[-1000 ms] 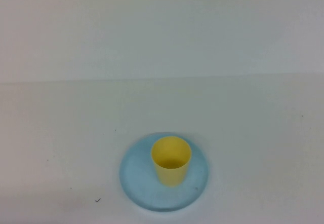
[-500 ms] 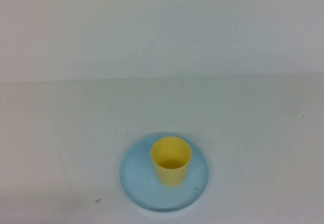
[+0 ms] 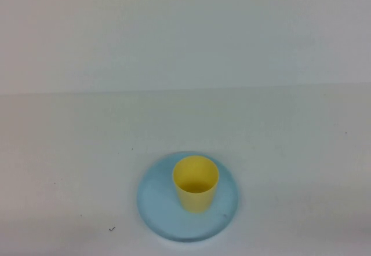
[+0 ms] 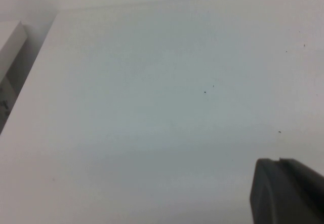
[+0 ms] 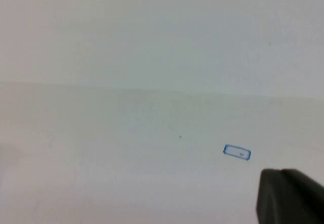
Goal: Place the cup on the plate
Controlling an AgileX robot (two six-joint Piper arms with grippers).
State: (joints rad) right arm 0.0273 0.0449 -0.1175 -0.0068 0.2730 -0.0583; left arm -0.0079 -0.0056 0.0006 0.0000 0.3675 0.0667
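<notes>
Your cup (image 3: 196,182) stands upright on the plate (image 3: 155,201) at the bottom middle of the high view, and with the left gripper (image 4: 286,191) and right gripper (image 5: 288,196) pressed together, away from it, only a careless bump could tip it.

The small yellow plastic cup (image 3: 196,183) stands upright on the round pale-blue plastic plate (image 3: 156,201), near its centre. The plate rests on the white tabletop (image 3: 69,152), toward the near edge.
</notes>
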